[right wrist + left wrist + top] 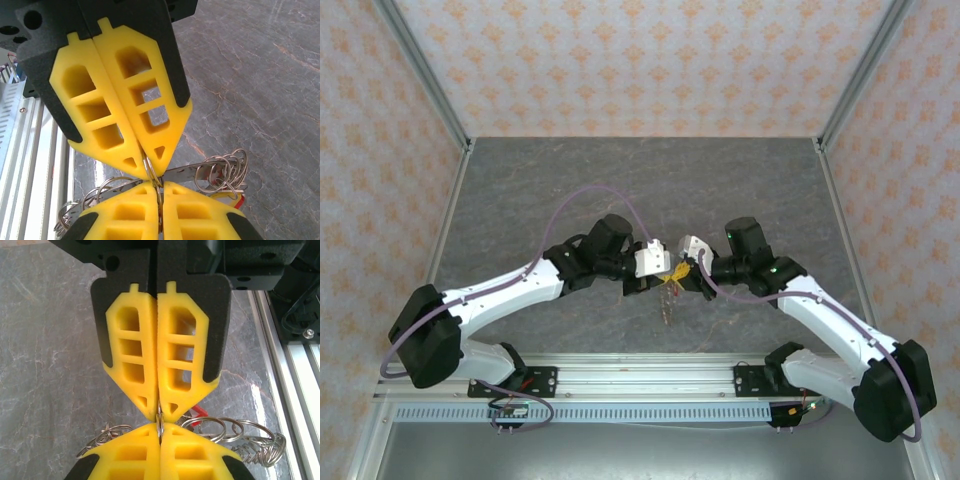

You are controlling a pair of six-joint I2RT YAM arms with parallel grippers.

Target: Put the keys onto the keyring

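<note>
My left gripper [159, 412] and right gripper [150, 167] meet tip to tip above the table, both shut on one small split ring [160, 421]. In the top view they touch at mid-table, left gripper [658, 272] facing right gripper [684, 268]. The keyring [186, 172], a flat silver band with a toothed edge [256, 452], hangs behind the fingertips. Several small wire rings [226, 169] are bunched on it. A red key [198, 411] peeks out beside my left fingers. Red and yellow key heads [239, 199] hang under the bunch.
The grey marble-patterned table [570, 190] lies below. An aluminium rail [650, 410] with the arm bases runs along the near edge. Patterned walls [640, 60] and metal posts enclose the sides and back.
</note>
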